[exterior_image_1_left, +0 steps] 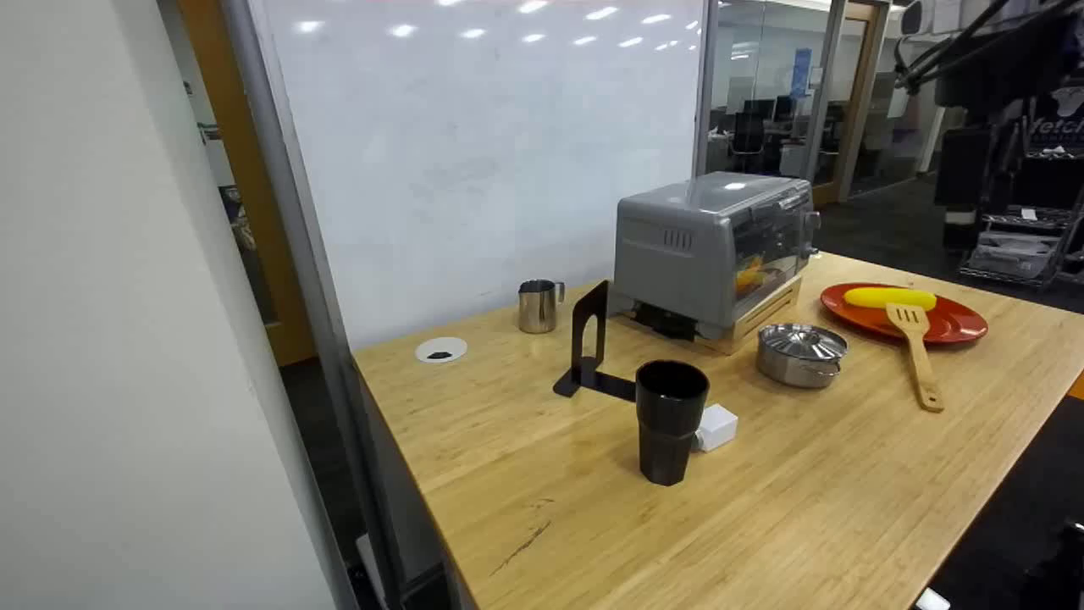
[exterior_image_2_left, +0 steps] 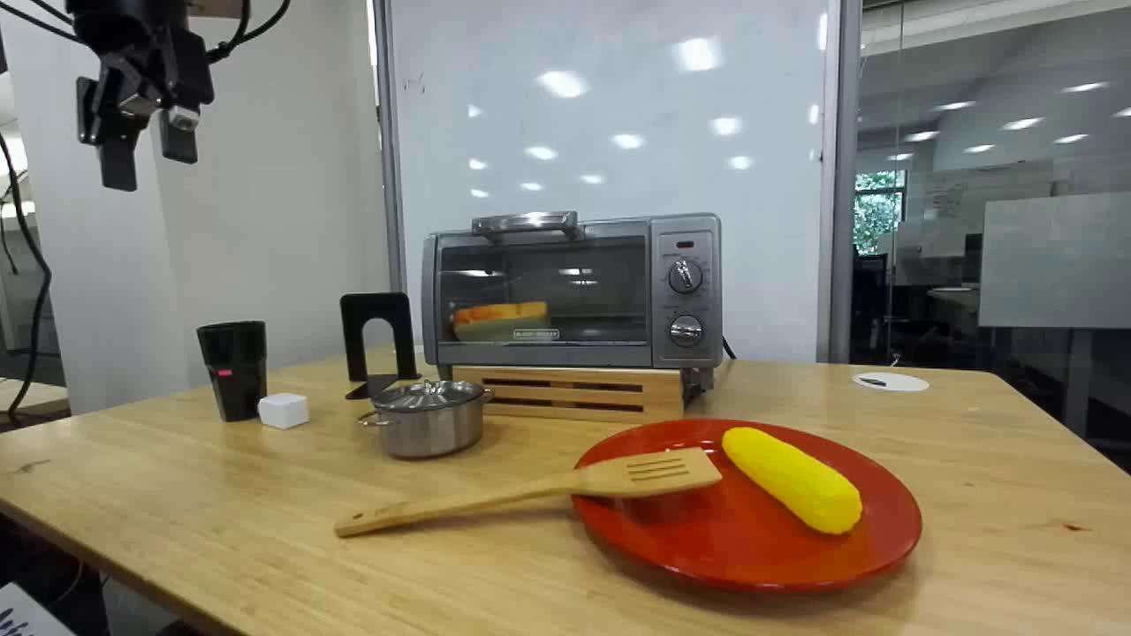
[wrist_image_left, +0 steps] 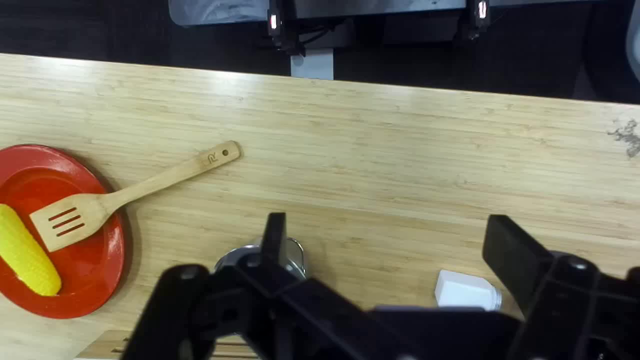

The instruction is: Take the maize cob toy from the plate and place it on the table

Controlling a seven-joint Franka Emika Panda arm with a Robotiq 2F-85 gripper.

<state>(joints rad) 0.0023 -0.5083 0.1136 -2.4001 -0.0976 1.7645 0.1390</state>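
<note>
The yellow maize cob toy (exterior_image_2_left: 792, 480) lies on the round red plate (exterior_image_2_left: 769, 570), and both show in both exterior views (exterior_image_1_left: 889, 297) (exterior_image_1_left: 965, 326). In the wrist view the cob (wrist_image_left: 26, 252) and plate (wrist_image_left: 107, 287) are at the left edge, partly cut off. The plate rests on the light wooden table (exterior_image_2_left: 221, 495). My gripper (exterior_image_2_left: 148, 155) is open and empty, high above the table at the upper left in an exterior view, well away from the plate. In the wrist view its fingers (wrist_image_left: 386, 220) stand wide apart with bare tabletop between them.
A wooden spatula (exterior_image_2_left: 530, 488) leans on the plate's rim beside the cob. A lidded metal pot (exterior_image_2_left: 430, 424), white bottle (wrist_image_left: 462, 290), black cup (exterior_image_2_left: 237, 371), black bookend (exterior_image_2_left: 380, 331) and toaster oven (exterior_image_2_left: 570, 291) stand on the table. A metal pitcher (exterior_image_1_left: 538, 307) stands near the whiteboard.
</note>
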